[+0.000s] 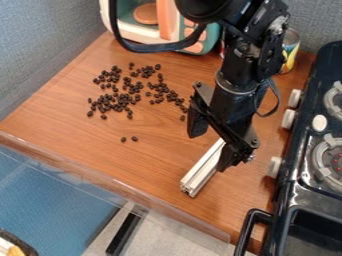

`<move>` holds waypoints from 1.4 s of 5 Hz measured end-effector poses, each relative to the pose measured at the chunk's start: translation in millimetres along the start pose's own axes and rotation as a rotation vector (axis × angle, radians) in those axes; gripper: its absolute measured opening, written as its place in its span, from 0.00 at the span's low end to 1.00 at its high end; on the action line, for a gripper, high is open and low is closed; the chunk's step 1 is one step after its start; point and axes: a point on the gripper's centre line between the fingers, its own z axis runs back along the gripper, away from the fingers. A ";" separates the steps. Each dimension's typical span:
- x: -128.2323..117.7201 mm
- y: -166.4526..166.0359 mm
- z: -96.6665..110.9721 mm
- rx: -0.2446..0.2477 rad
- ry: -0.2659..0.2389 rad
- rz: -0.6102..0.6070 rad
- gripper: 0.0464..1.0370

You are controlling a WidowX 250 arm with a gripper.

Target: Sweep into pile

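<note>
Black fingers of the gripper (209,151) are spread wide; a pale bar (200,173) lies beneath them on the counter (147,157), dark beans (117,106) scattered to the gripper's side away from the stove (300,150).

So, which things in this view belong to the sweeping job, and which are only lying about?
For the job:
- dark beans, scattered on the table
- pale bar, probably the sweeping tool
- gripper, open over the bar's upper end

Just lying about:
- toy oven, at the back
- can, also at the back
- stove, on the right
</note>
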 end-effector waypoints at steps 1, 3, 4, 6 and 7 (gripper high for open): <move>-2.7 -1.7 -8.8 -0.005 0.031 0.000 0.96; 4.7 4.4 -28.5 0.009 0.031 0.084 0.96; 9.6 4.2 -35.2 0.008 0.029 0.108 0.96; 9.0 11.7 -45.0 -0.053 0.043 0.170 0.64; 9.8 12.0 -45.2 -0.063 0.036 0.153 0.36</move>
